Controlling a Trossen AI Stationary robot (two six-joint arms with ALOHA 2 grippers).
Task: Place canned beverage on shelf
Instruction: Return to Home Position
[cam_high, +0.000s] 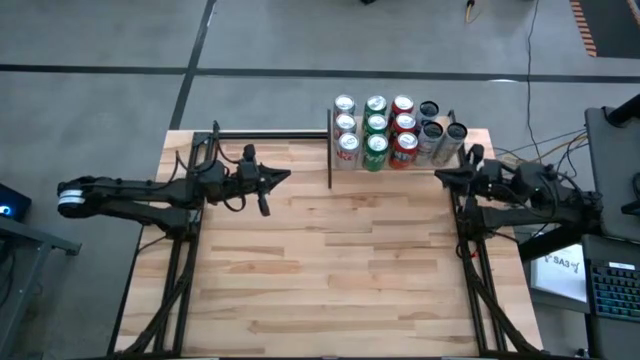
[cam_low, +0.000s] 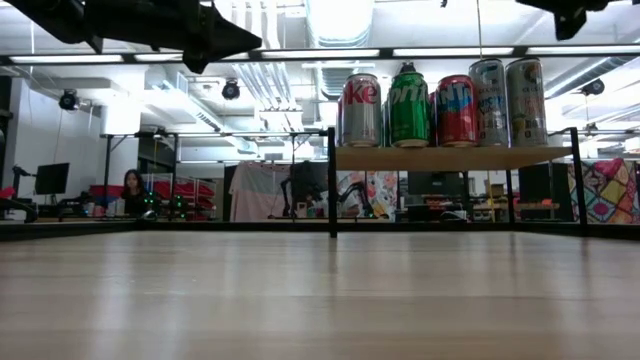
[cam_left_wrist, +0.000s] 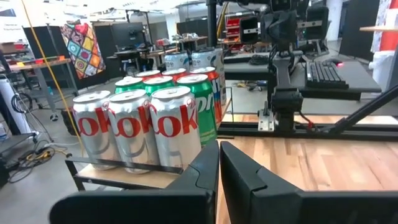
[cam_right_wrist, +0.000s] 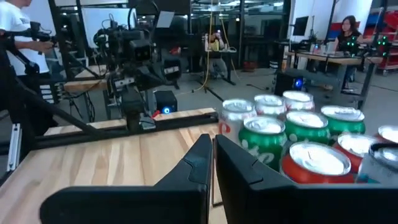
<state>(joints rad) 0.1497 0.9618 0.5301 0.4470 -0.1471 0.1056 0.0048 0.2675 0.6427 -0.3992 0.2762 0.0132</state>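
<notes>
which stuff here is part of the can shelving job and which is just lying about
Part of the job: shelf, silver cans, green cans, red cans, tall cans, left gripper, right gripper.

Just around: keyboard, patterned quilt, seated person.

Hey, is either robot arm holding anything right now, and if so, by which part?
Nothing is held. The left gripper and the right gripper are both shut and empty, apart from the cans standing on the shelf.
</notes>
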